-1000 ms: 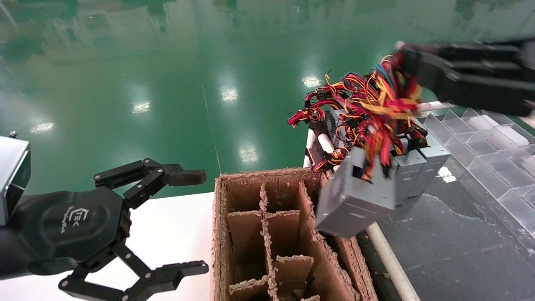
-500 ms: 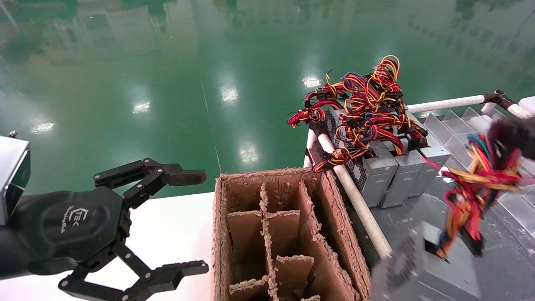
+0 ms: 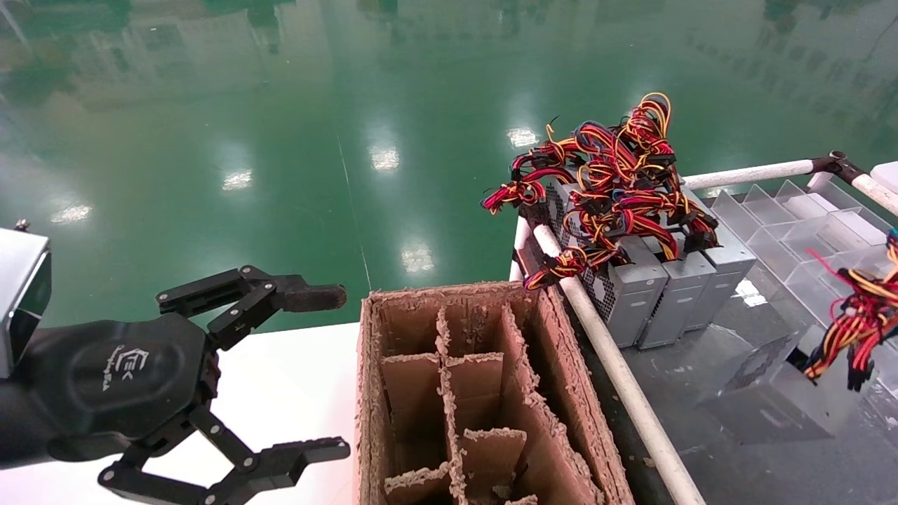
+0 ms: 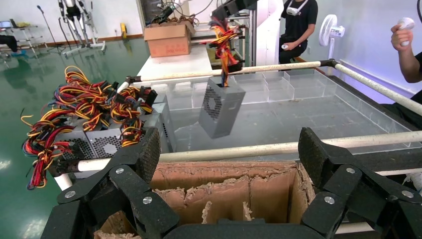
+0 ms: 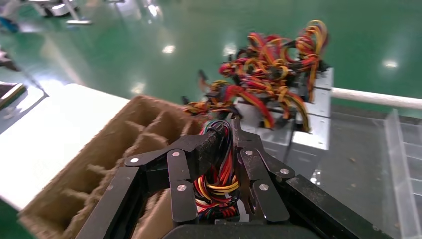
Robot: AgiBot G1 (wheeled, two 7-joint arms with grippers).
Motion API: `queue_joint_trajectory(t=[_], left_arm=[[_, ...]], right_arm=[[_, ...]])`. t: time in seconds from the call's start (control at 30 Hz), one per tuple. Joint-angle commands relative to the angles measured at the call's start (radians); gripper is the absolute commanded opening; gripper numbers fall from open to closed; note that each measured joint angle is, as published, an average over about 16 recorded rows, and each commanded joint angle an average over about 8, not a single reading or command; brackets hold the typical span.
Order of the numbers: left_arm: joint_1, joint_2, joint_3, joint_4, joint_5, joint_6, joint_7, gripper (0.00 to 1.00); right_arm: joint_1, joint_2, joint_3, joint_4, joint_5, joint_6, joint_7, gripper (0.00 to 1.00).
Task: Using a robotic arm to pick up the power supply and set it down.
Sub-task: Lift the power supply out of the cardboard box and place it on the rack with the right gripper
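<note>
Your right gripper [image 5: 226, 149] is pinched on the wire bundle [image 5: 219, 172] of the power supply [image 4: 220, 107]; in the right wrist view the red, yellow and black wires run up between its fingers [image 5: 209, 144], and the box itself is hidden below them. In the left wrist view you see the grey box hanging by those wires, tilted, its perforated vent face toward the camera, clear of the grey tray floor [image 4: 318, 117] beneath it. In the head view the box [image 3: 761, 375] appears blurred at about 4 o'clock, with its wires [image 3: 859, 319] rising toward the right edge at 3 o'clock; the right gripper is out of that view. The box hangs well apart from the row of other supplies [image 3: 666, 280], which stand side by side at about 2 o'clock against a white rail [image 3: 617, 372] with their wires heaped on top. The carton [image 3: 484, 393] with dividers sits at 6 o'clock, just beside that rail, on the white worktop [image 3: 280, 379]. Your left gripper [image 3: 309, 372] is parked at 8 o'clock above the worktop, fingers spread wide and holding nothing. Clear plastic bins [image 3: 807, 210] lie beyond the hanging box at 3 o'clock.
</note>
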Motion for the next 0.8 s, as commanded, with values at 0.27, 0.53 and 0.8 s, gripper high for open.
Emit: queue_joint_trajectory(t=[0.27, 0.53, 0.8], left_arm=[[0.000, 0.000, 0.000, 0.000, 0.000, 0.000, 0.000, 1.00], [0.000, 0.000, 0.001, 0.000, 0.000, 0.000, 0.000, 1.00], [0.000, 0.000, 0.001, 0.000, -0.001, 0.000, 0.001, 1.00]], right_arm=[[-0.005, -0.060, -0.119, 0.022, 0.130, 0.195, -0.186, 0.00], [-0.031, -0.146, -0.164, 0.051, 0.167, 0.259, -0.295, 0.00], [0.003, -0.242, -0.167, 0.049, 0.072, 0.289, -0.272, 0.00]])
